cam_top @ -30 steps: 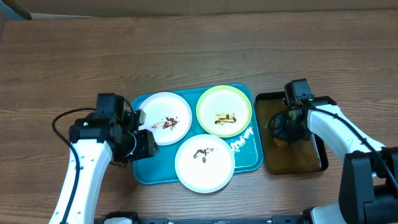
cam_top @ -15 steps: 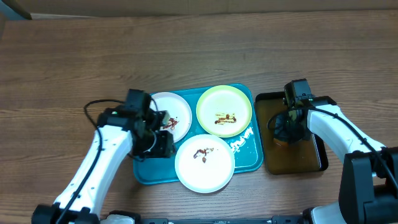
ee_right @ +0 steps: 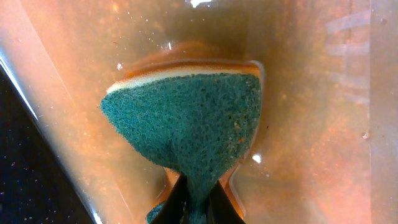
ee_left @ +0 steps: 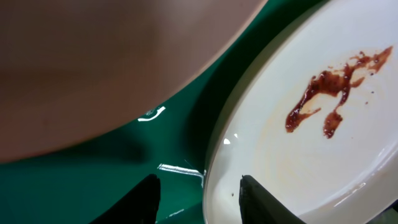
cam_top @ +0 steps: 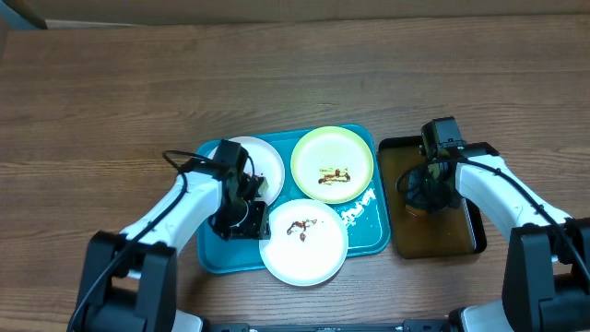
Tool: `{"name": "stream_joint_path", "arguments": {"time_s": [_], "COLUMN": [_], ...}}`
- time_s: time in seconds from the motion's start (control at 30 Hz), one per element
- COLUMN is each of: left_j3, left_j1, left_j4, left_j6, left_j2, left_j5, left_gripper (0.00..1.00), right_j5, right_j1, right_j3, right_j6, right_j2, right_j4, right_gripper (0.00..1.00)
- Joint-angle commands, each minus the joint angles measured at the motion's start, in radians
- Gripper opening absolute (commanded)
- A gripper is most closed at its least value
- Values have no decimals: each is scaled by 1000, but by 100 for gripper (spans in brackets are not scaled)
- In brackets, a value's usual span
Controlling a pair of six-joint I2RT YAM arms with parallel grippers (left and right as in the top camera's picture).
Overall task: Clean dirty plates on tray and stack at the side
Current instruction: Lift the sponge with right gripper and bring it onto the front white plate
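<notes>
The turquoise tray (cam_top: pixel 219 258) holds three dirty plates: a white one at the back left (cam_top: pixel 269 169), partly under my left arm, a green-rimmed one (cam_top: pixel 332 164), and a front white one (cam_top: pixel 309 251). My left gripper (cam_top: pixel 258 221) is low at the front plate's left rim. In the left wrist view its jaws (ee_left: pixel 196 186) are open and straddle the rim of the red-smeared white plate (ee_left: pixel 311 143), one finger over the tray (ee_left: pixel 93 186), the other over the plate. My right gripper (ee_right: pixel 198 205) is shut on a green sponge (ee_right: pixel 186 124) in brown water.
A black tray (cam_top: pixel 396 142) of brownish water stands right of the turquoise tray, with my right gripper (cam_top: pixel 427 191) in it. White suds (cam_top: pixel 358 208) lie on the turquoise tray's right side. Bare wooden tabletop (cam_top: pixel 277 74) surrounds both trays.
My left arm has swung right from the tray's left edge across the back-left plate to the front white plate's rim. The right arm and sponge have not moved.
</notes>
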Motion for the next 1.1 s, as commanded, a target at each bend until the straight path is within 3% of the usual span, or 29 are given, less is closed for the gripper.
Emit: {"name": "stream_joint_path", "arguments": {"time_s": [0.0, 0.1, 0.33, 0.5, 0.83, 1.07], "left_j3": [-5, -5, -5, -5, -5, -5], "left_j1": [-26, -38, -39, -39, -39, -39], "left_j4": [16, 23, 31, 46, 56, 62], "left_j6": [8, 8, -25, -86, -93, -98], "left_j2": [48, 72, 76, 76, 76, 76], "left_j5": [4, 4, 3, 3, 4, 4], "left_gripper": [39, 19, 4, 4, 4, 4], "right_j5": [15, 15, 15, 14, -12, -436], "right_j1": [2, 2, 2, 2, 2, 32], "right_j3": [29, 29, 29, 50, 271, 282], "right_j6": [0, 0, 0, 1, -1, -173], "right_j2": [1, 1, 1, -2, -82, -88], "right_j4": [3, 3, 3, -39, -222, -295], "right_gripper": [4, 8, 4, 4, 4, 4]}}
